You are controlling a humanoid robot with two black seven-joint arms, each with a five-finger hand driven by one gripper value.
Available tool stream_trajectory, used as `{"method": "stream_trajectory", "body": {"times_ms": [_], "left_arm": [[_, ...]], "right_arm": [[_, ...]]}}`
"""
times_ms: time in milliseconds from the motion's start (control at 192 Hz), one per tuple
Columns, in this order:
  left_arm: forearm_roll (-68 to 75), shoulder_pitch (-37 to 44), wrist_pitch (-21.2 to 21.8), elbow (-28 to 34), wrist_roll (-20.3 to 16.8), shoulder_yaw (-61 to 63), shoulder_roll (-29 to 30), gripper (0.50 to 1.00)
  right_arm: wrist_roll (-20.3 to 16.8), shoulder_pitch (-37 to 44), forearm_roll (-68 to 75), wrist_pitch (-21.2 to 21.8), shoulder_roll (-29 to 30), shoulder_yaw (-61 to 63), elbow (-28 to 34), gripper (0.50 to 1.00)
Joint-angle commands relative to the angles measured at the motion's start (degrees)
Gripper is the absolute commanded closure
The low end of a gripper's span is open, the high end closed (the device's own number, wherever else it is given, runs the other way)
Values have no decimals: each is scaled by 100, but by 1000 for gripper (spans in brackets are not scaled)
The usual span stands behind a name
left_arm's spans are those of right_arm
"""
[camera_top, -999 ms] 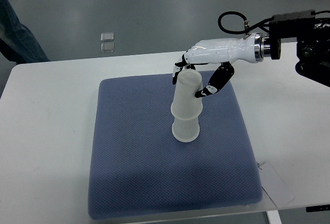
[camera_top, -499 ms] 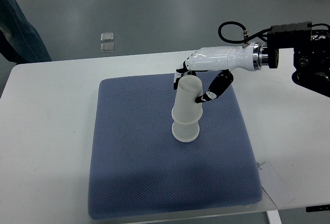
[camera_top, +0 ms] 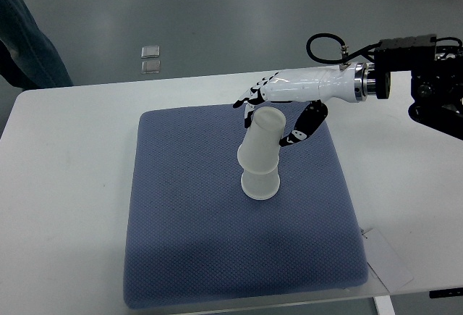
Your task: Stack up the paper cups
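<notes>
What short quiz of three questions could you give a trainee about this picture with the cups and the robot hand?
1. True or false: the upper white paper cup sits upside down over the lower white paper cup.
2. On what do the stacked cups stand?
A. the bare white table
B. the blue textured fabric mat
C. the grey floor
3. Fill in: the fingers of the right hand are ____ beside the top of the upper cup, gripping nothing.

Key:
1. True; the upper cup leans slightly.
2. B, the blue textured fabric mat, which lies on the white table.
3. Spread open.
</notes>
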Motion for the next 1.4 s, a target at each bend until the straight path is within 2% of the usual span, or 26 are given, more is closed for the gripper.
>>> {"method": "stream_trajectory", "body": {"times_ms": [0,390,557,650,874,983,1092,1181,1394], "left_arm": [[0,0,0,0,-2,0,0,500],[0,0,0,0,6,0,0,500],[0,0,0,0,-2,0,0,500],[0,0,0,0,-2,0,0,500],[0,0,0,0,6,0,0,500],[0,0,0,0,-2,0,0,500],[0,0,0,0,-2,0,0,500],[0,0,0,0,-2,0,0,500],[0,0,0,0,-2,0,0,500]], "right_arm": [[10,8,0,0,-17,0,1,599],[28,87,114,35,-78,229,-26,599],[-69,114,1081,342,-61,703,-395,599],[-280,87,1986,430,9,870,-799,599],[-1080,-247,4131,228,484,1371,-2100,599],[-1545,-475,4825,-97,765,1670,-2575,599],[-2055,-695,5563,-615,985,1846,-3049,599],[-2196,-835,5897,-800,1187,1899,-3356,599],[-2257,-1187,5933,-818,1574,2013,-3946,599]]}}
